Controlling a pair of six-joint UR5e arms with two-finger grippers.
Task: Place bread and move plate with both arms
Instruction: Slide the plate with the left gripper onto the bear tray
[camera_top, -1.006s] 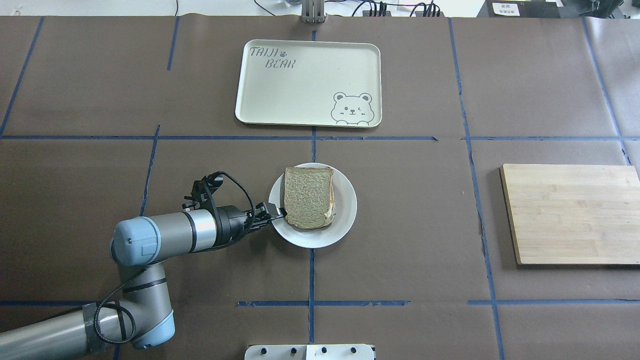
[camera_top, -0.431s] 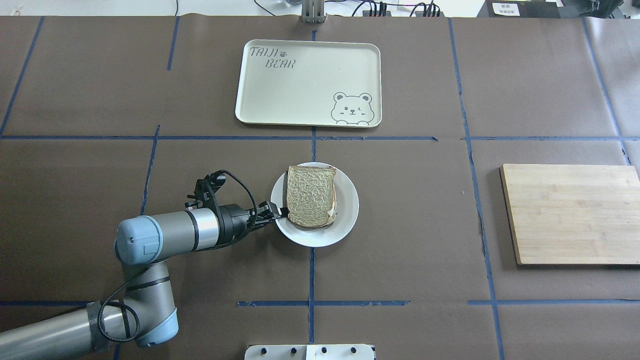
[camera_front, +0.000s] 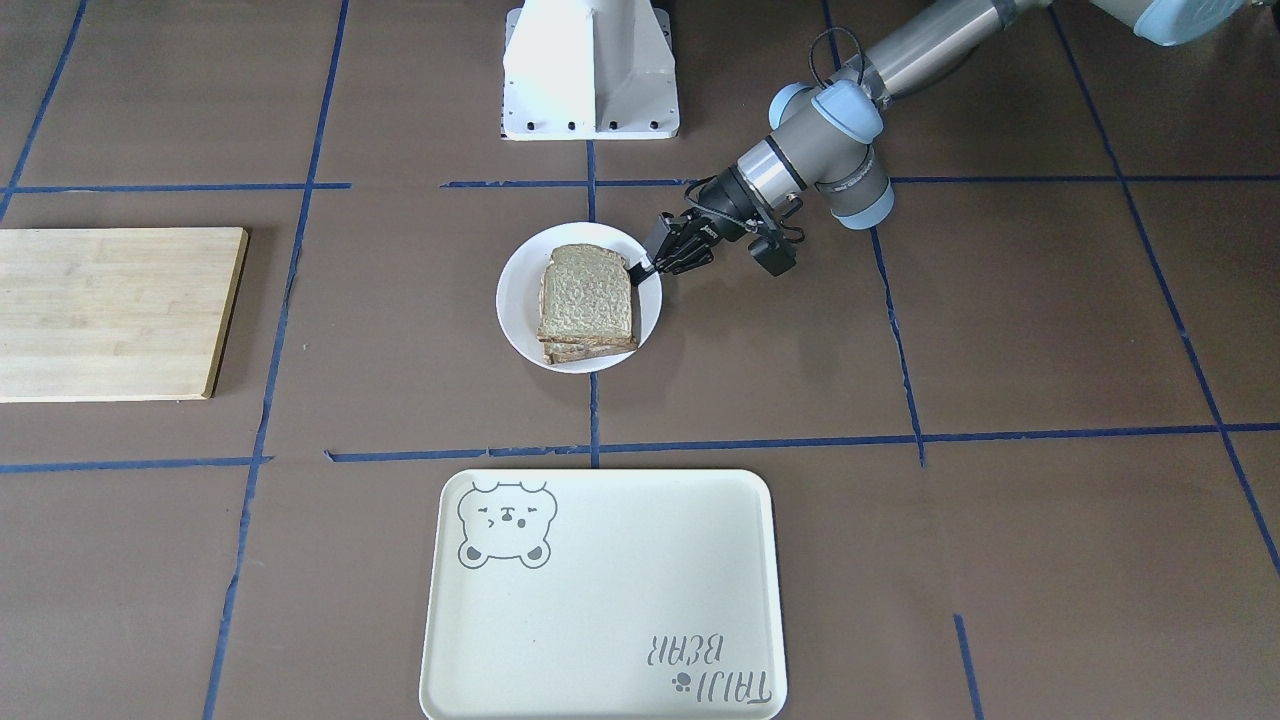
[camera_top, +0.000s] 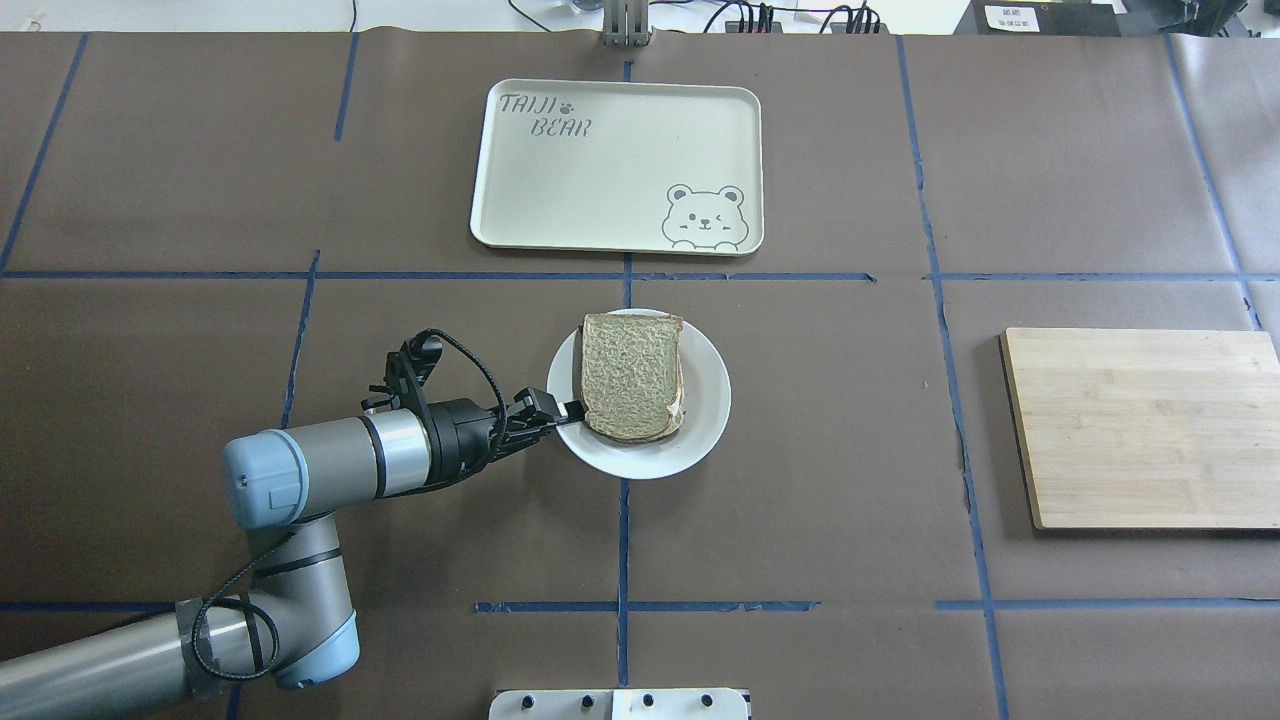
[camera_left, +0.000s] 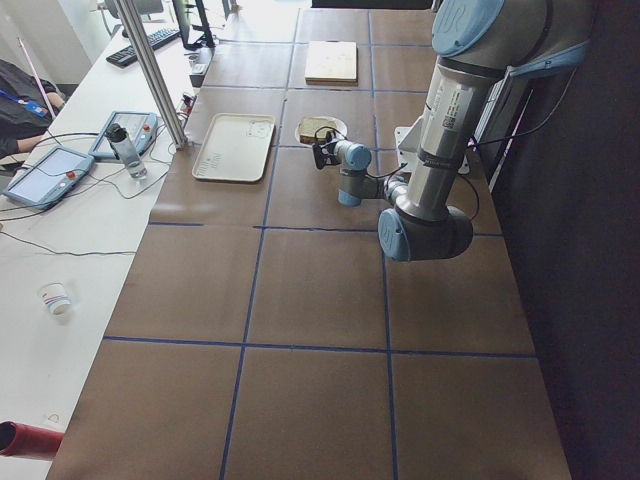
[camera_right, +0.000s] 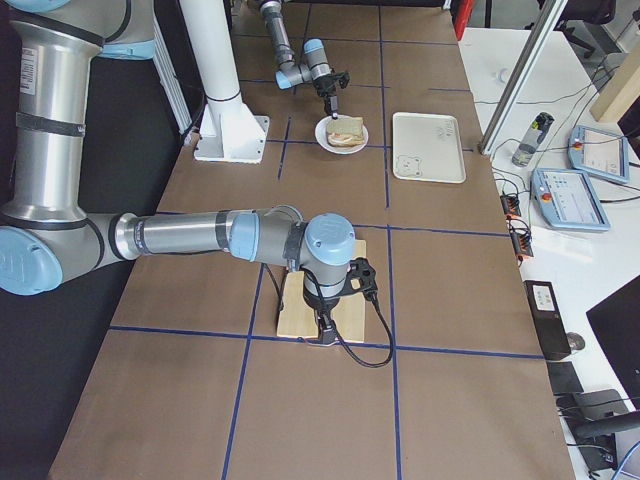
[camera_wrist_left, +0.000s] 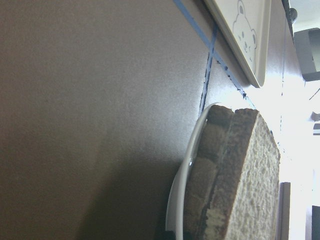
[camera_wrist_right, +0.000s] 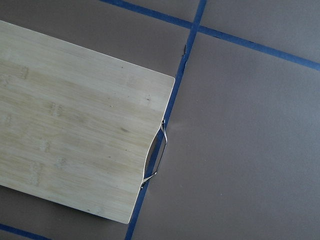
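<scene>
The white plate (camera_top: 703, 420) sits mid-table and carries the plain brown bread (camera_top: 632, 378), which lies on top of another slice. My left gripper (camera_top: 570, 410) is shut on the plate's left rim. The front-facing view shows the same grip (camera_front: 640, 268) on the plate (camera_front: 515, 300) with the bread (camera_front: 587, 295). The left wrist view shows the plate rim (camera_wrist_left: 180, 200) and the stacked bread (camera_wrist_left: 250, 175) close up, with a shadow beneath. My right gripper (camera_right: 325, 335) shows only in the exterior right view, over the wooden board; I cannot tell if it is open or shut.
A cream bear tray (camera_top: 600, 170) lies beyond the plate, across a blue tape line. A bamboo cutting board (camera_top: 1140, 425) lies at the right; its metal handle (camera_wrist_right: 155, 160) shows in the right wrist view. The white robot base (camera_front: 590, 70) stands at the near edge.
My left gripper has carried the plate with the bread a little toward the tray and to the right. It stays shut on the rim.
</scene>
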